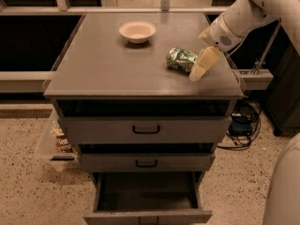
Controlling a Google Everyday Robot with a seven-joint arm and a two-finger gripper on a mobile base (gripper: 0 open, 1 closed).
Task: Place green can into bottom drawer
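The green can (180, 59) lies on its side on the grey cabinet top (108, 64), right of the middle. It is green and white with dented sides. My gripper (200, 67) hangs from the white arm at the upper right, just right of the can and close to it, with its cream fingers (204, 62) pointing down toward the cabinet top. The bottom drawer (147, 196) stands pulled open at the foot of the cabinet, with a dark interior.
A round cream bowl (137, 32) sits at the back middle of the cabinet top. Two shallower drawers with black handles (146, 129) are slightly pulled out above the open one. A clear bin with snack packets (58, 142) stands on the floor at left. Cables (241, 121) lie at right.
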